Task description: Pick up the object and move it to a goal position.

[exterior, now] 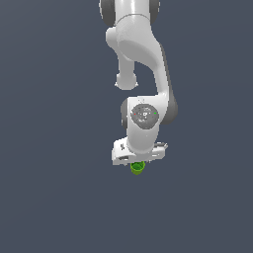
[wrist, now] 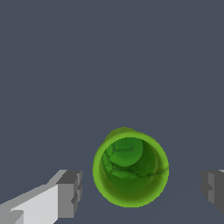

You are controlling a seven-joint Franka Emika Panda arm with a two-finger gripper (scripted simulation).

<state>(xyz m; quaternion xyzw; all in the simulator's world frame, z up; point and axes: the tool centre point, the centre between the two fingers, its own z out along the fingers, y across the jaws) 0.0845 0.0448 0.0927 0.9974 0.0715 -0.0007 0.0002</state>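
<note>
Claw [wrist: 141, 188] spread wide, wider than the cup [wrist: 130, 169], gripping nothing. In the wrist view, going left to right: grey pad of one finger [wrist: 70, 192] on its white link, then a strip of bare surface, then the green cup, then another strip of bare surface, then the grey pad of the other finger [wrist: 213, 187] at the frame edge. Both pads apart from the cup's rim, touching it on neither side. Seen straight down into: round rim, open mouth, darker green inside with lighter patches at the bottom. Upright as far as can be told.

In the exterior view, white arm [exterior: 141, 59] coming down from the top of the frame, wrist turned downward, claw body [exterior: 138, 152] low over the cup [exterior: 137, 167]. Most of the cup showing beneath the claw body; at most the far edge hidden behind it. Fingers themselves not distinguishable here.

Around the cup, only flat dark blue-grey ground [exterior: 54, 197], uniform on both sides. Whether that is a desk or a floor cannot be told. Between pads and cup, only open gaps.
</note>
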